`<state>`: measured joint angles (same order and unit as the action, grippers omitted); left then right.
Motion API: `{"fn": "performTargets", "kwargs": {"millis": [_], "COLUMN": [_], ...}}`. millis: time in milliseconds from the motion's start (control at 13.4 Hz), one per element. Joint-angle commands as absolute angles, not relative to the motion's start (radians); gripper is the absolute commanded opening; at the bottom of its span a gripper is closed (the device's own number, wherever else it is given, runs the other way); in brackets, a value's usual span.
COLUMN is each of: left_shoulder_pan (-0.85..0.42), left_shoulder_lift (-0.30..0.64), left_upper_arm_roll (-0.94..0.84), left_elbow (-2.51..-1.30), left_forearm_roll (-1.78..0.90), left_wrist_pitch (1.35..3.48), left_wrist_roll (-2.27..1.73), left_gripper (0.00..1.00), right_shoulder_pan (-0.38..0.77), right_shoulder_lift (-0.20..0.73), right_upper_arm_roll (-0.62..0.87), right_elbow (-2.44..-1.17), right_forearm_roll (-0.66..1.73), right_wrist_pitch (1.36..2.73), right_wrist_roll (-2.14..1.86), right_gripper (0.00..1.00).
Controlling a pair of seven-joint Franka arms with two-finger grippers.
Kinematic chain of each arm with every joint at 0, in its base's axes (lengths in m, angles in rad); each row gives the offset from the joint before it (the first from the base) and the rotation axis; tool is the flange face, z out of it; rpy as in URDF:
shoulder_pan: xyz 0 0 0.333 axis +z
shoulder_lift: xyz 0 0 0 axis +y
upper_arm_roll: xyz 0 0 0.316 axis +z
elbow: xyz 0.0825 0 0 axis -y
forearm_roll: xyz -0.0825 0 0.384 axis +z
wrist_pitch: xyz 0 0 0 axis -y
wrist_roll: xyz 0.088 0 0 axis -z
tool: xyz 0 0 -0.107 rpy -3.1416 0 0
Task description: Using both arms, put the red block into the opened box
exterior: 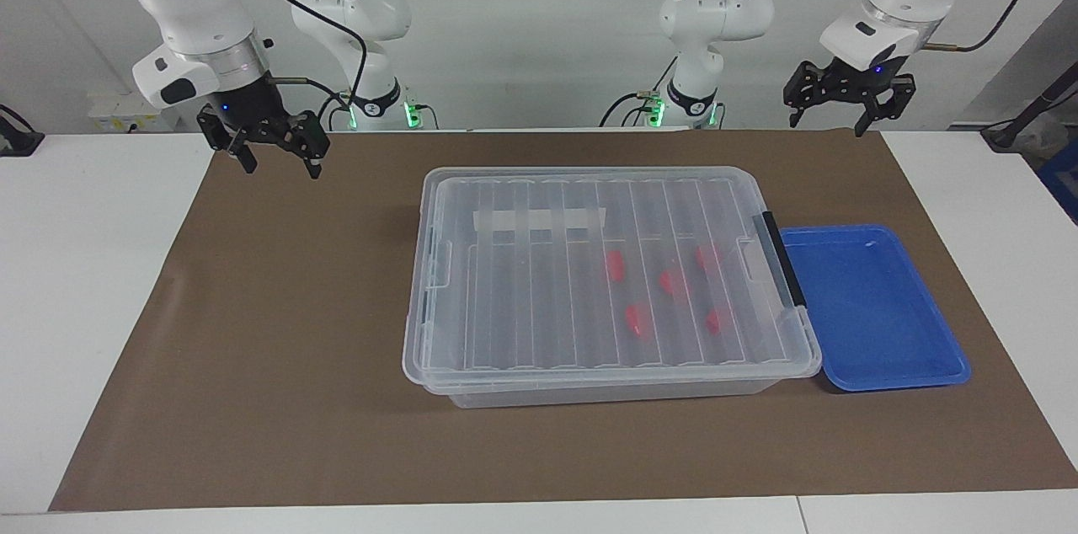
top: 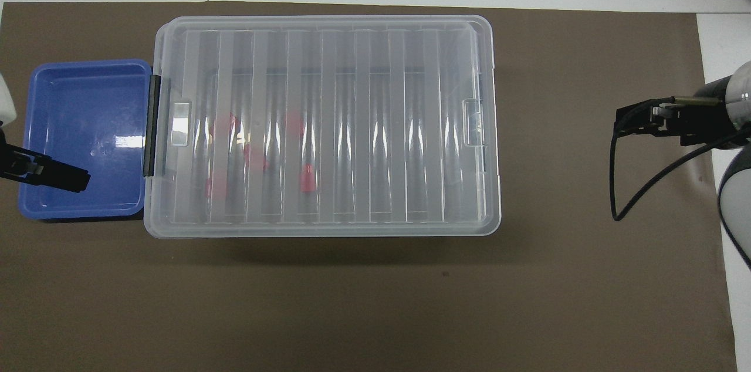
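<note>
The box (exterior: 438,264) (top: 481,67) is a clear bin in the middle of the brown mat, and its ribbed lid (exterior: 539,298) lies shut over it. Through the lid I see several red blocks (exterior: 615,264) (top: 306,179) on the box floor, toward the black handle (exterior: 783,269). My right gripper (exterior: 282,168) (top: 631,119) hangs open and holds nothing, over the mat toward the right arm's end. My left gripper (exterior: 827,124) (top: 58,175) hangs open and holds nothing, high over the blue tray's outer edge. Neither gripper touches the box.
A shallow blue tray (exterior: 876,382) (top: 82,64) with nothing in it sits against the handle end of the box. The brown mat (exterior: 295,349) covers most of the white table. A white reflection (exterior: 539,220) lies on the lid.
</note>
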<state>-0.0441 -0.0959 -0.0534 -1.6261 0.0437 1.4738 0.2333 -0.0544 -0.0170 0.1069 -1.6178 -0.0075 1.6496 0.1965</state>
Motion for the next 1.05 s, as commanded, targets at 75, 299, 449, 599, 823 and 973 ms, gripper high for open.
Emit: {"fn": "performTargets", "kwargs": {"millis": [75, 299, 449, 599, 823, 973], "left_shoulder_pan": [-0.029, -0.029, -0.029, -0.029, -0.029, -0.029], "left_shoulder_lift": [-0.118, -0.118, -0.118, -0.118, -0.118, -0.118], "left_upper_arm_roll": [-0.064, -0.064, -0.064, -0.064, -0.064, -0.064], "left_elbow": [-1.652, -1.652, -1.652, -1.652, -1.652, -1.652], "left_forearm_roll": [0.058, 0.058, 0.058, 0.058, 0.058, 0.058], "left_wrist_pitch": [1.486, 1.486, 1.486, 1.485, 1.485, 1.485], "left_wrist_roll": [0.241, 0.241, 0.241, 0.241, 0.241, 0.241], "left_gripper": [1.00, 1.00, 1.00, 1.00, 1.00, 1.00], "right_shoulder_pan": [-0.074, -0.010, 0.037, 0.037, 0.035, 0.044], "right_shoulder_lift": [-0.028, -0.028, -0.023, -0.023, -0.025, -0.028], "right_upper_arm_roll": [0.115, 0.022, -0.032, -0.032, -0.028, -0.028], "right_elbow": [-1.595, -1.574, -1.537, -1.543, -1.551, -1.555], "right_forearm_roll": [-0.003, -0.008, -0.015, -0.009, -0.003, -0.003], "right_wrist_pitch": [1.621, 1.582, 1.540, 1.537, 1.537, 1.537], "right_wrist_roll": [0.198, 0.190, 0.187, 0.187, 0.187, 0.187], "right_gripper": [1.00, 1.00, 1.00, 1.00, 1.00, 1.00]}}
